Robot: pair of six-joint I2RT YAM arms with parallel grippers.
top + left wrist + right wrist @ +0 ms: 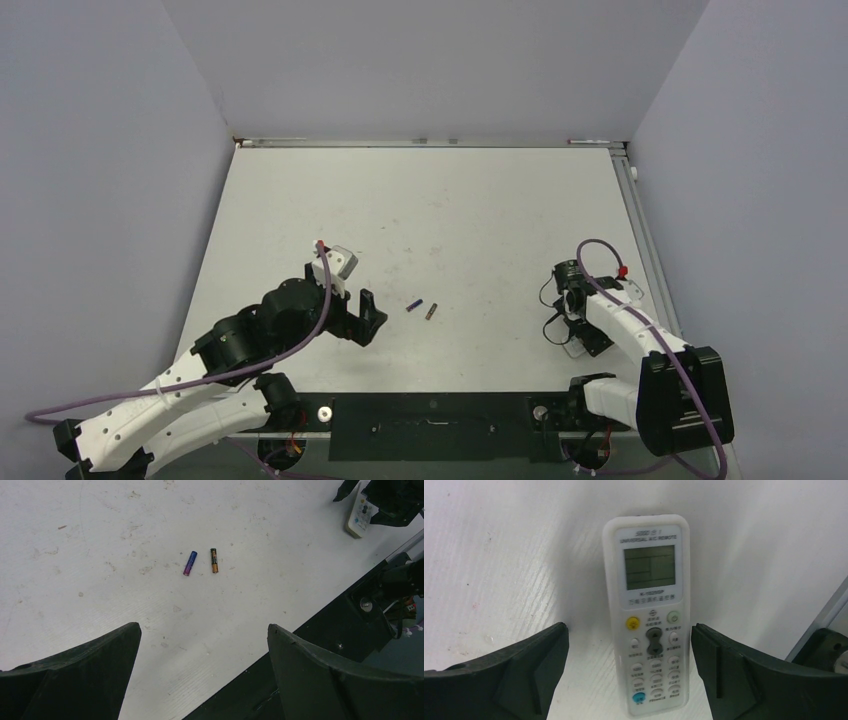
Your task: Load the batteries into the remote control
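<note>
Fingers of the right gripper (626,635) stand spread wide, one to each side of the remote control (648,615). Neither touches it as far as the wrist view shows, and it holds nothing. Remote lies flat on the bench (499,555), face up: screen at the far end, buttons toward the wrist. Battery recess would be on the underside, out of sight. My reading: the straddle lines up a grasp across the narrow width, so the handset can be lifted and turned over.

Across the bench, the left gripper (203,630) is likewise spread and empty, held high and pointed at the batteries. Ahead of it lie the purple-blue battery (190,563) and the brownish-gold battery (214,561), side by side, nearly parallel, close but not touching. From overhead the pair sits between the two arms, well apart from the remote at the right. Nothing loaded yet. Risk: thin cells may roll when pinched.
</note>
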